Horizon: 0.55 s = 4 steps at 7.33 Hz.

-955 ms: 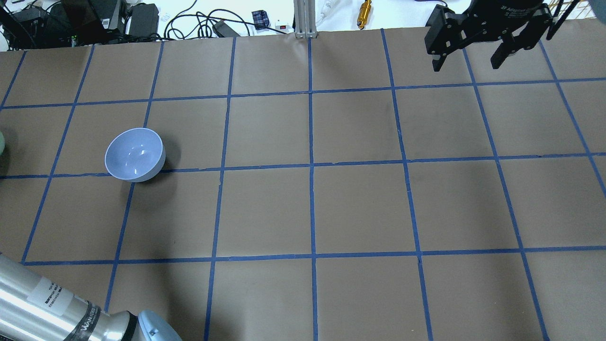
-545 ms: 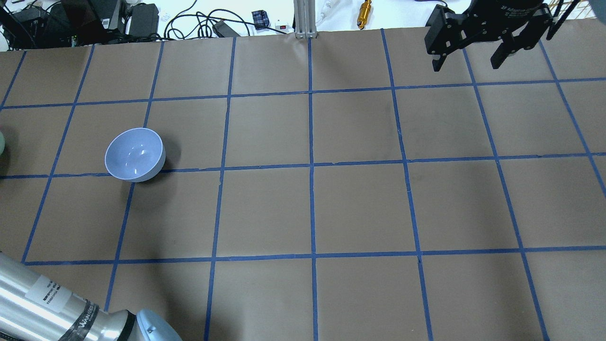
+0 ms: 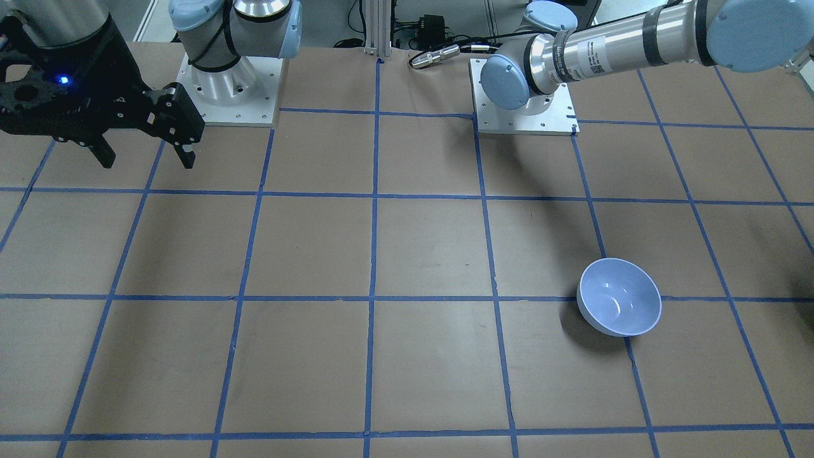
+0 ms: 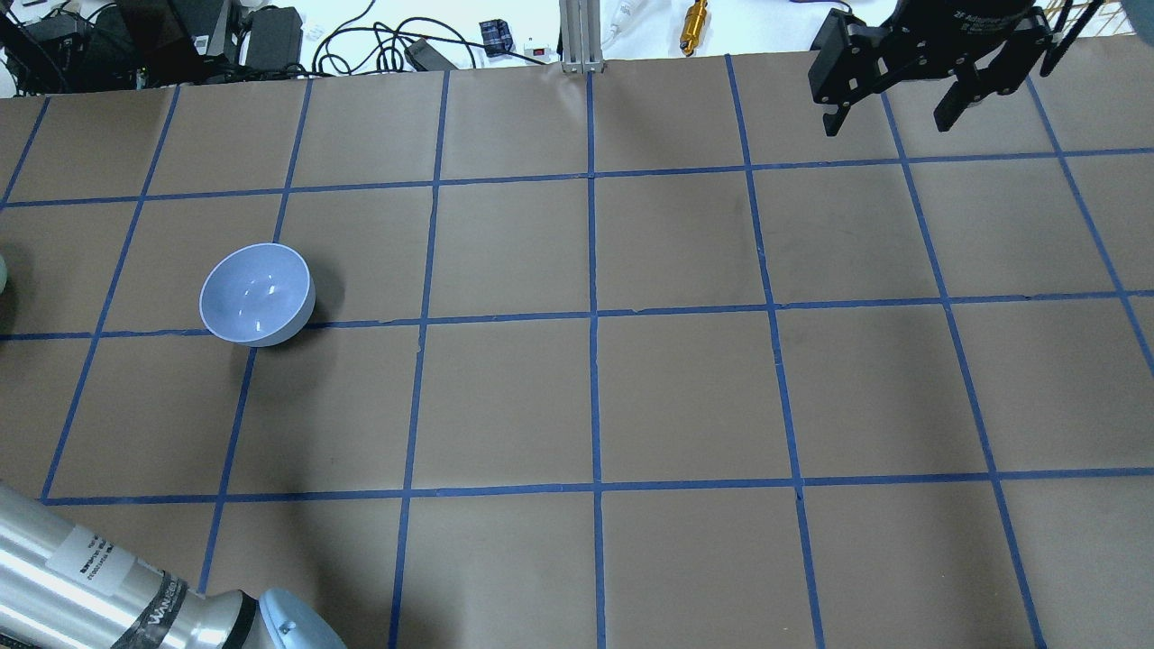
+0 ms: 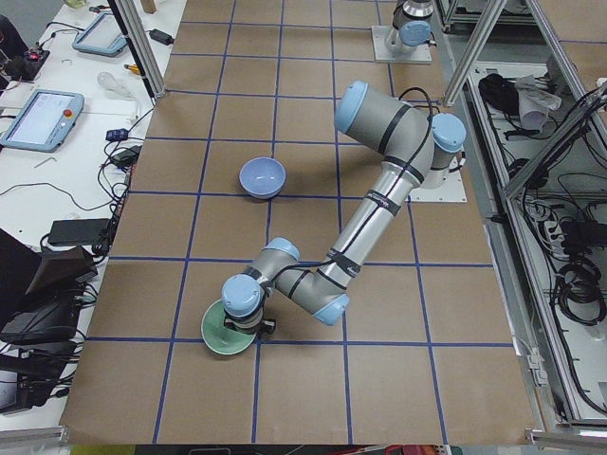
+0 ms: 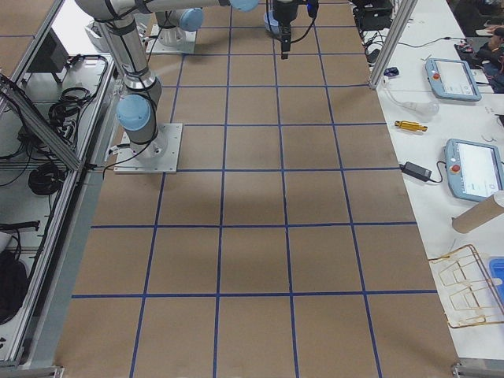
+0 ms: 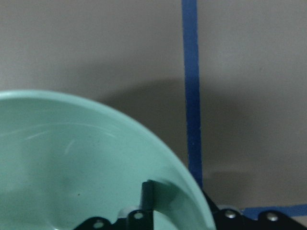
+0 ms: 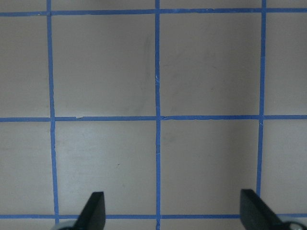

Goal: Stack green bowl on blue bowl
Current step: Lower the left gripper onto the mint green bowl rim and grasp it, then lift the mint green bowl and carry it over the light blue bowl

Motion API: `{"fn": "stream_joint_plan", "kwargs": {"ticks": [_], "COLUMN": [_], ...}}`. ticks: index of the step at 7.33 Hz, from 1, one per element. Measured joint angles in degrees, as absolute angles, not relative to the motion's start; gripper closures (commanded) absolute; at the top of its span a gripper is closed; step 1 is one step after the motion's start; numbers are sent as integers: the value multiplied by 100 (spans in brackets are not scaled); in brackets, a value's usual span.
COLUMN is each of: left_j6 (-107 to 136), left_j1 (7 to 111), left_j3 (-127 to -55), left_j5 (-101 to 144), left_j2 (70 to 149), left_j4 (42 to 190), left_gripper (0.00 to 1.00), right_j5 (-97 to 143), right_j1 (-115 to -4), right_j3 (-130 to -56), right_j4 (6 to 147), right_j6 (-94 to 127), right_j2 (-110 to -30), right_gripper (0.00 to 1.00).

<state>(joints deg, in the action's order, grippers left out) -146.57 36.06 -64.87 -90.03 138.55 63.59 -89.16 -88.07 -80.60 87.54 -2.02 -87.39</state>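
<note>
**A:** Front-facing: the round, glossy periwinkle-blue bowl (image 3: 619, 305) is sitting lower right on the brown paper desk (image 3: 318, 254). The right fingers (image 3: 184, 140) are hanging spread wide, upper left.

**B:** Overhead, it's lying centre-left.

**A:** Left-end view: the round, glossy mint-green bowl (image 5: 223, 339) is showing lower left, well apart from it.

**B:** Left wrist: the left fingers (image 7: 148, 194) are seemingly pinching its rim, one inside. I'm suggesting lifting level and centring over the other bowl before lowering.
</note>
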Motion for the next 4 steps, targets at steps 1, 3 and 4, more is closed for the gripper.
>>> {"fn": "stream_joint_plan", "kwargs": {"ticks": [1, 3, 4], "left_j6": [-14530, -14019, -13724], "left_j1": [3618, 3779, 3966], "left_j3": [-6527, -6678, -6824], "left_j5": [-8985, -8957, -8958], "left_j2": [13753, 13310, 12966], "left_j4": [6387, 6467, 6616], "left_gripper": [100, 100, 100], "right_j5": [-8914, -8912, -8912], "right_j1": [-8807, -8807, -8807], "right_j3": [-8059, -8060, -8060], "right_j4": [8754, 8754, 8754], "right_j6": [-202, -202, -200], "right_j2": [-8739, -8737, -8737], "right_gripper": [0, 0, 0]}}
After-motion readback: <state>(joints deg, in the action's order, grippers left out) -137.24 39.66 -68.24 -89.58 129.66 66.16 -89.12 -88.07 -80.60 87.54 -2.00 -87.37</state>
